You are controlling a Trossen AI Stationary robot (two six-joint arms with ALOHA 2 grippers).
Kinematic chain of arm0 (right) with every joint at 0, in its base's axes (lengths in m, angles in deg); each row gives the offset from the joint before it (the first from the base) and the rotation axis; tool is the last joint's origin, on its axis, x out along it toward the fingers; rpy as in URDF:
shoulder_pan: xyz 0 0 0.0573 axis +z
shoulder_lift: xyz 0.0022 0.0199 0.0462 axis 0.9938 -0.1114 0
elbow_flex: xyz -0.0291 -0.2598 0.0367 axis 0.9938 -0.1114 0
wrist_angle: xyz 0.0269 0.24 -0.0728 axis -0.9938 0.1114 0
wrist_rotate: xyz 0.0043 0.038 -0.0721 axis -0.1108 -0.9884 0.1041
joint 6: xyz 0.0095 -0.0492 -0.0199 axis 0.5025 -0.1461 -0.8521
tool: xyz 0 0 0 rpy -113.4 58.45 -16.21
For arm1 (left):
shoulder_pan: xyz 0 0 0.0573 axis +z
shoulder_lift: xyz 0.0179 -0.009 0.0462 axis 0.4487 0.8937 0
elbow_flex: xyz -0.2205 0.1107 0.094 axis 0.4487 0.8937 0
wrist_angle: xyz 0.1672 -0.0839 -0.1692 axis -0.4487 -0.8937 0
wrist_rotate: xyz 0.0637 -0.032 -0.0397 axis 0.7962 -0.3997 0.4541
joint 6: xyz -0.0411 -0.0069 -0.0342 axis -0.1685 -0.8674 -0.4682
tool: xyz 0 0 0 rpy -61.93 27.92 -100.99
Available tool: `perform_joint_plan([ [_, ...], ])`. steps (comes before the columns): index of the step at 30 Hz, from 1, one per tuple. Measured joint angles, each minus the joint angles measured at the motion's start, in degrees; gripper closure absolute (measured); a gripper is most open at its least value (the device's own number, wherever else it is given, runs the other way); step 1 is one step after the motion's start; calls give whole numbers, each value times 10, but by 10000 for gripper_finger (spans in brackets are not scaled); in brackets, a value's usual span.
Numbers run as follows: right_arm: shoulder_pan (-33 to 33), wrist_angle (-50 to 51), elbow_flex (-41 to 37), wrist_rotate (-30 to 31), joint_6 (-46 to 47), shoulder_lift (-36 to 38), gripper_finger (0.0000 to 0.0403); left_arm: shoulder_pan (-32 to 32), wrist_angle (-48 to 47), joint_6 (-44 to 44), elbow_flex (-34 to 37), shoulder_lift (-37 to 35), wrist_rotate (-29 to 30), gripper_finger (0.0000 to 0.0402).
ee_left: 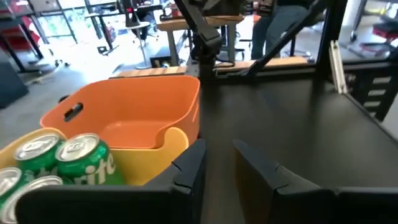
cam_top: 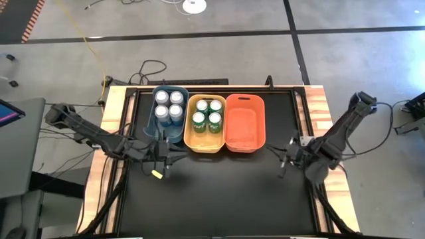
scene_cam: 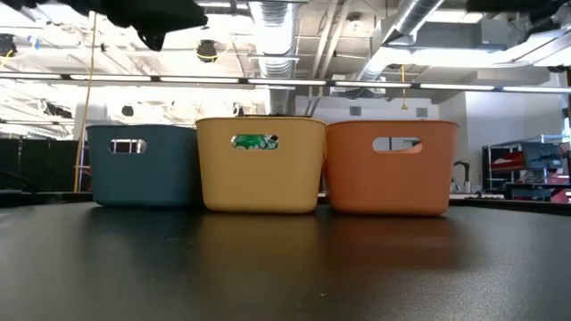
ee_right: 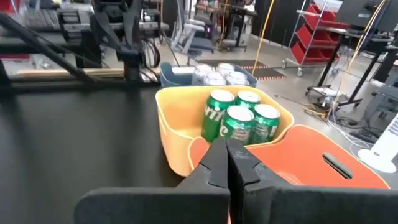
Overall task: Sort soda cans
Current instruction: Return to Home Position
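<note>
- I am watching the left gripper (ee_left: 217, 152): its fingers are spread apart and holding nothing, just beside the blue bin's (cam_top: 154, 126) near wall.
- If it is swinging wide while pulling away, I think it could bump that bin and push the row crooked.
- The right gripper (ee_right: 227, 149), fingers pressed together, is hanging near the orange bin's (cam_top: 244, 126) near right corner, so it could knock that one too.
- Four green soda cans (cam_top: 207, 114) are standing upright in the yellow bin (cam_top: 204, 147), silver tops up.
- Four blue-silver soda cans (cam_top: 169, 105) are standing the same way in the blue bin, by the table's (cam_top: 219, 199) far edge.
</note>
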Motion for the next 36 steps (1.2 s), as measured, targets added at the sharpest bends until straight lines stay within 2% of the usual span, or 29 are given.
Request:
perform_joint_plan([
  [2, -47, -52, -17, -48, -57, 11, 399, 7, 6, 14, 8, -5, 0, 326],
  [7, -166, -260, -56, -248, -224, 42, 399, 17, -5, 25, 9, -35, 2, 328],
  [9, -196, -310, -69, -290, -263, 51, 399, 17, -21, 20, 9, -51, 1, 328],
  [13, -220, -322, -88, -301, -271, 71, 399, 14, -15, 11, 31, -89, -6, 329],
  [17, -216, -350, -123, -310, -269, 106, 399, 14, 28, 8, 92, -132, -7, 329],
  [22, -212, -439, -182, -361, -292, 144, 399, 14, 69, -6, 156, -181, -7, 329],
  [29, -213, -536, -248, -379, -313, 153, 399, 34, 71, -9, 197, -187, 1, 329],
  [36, -235, -566, -272, -368, -320, 153, 399, 118, 72, -12, 205, -188, -86, 329],
])
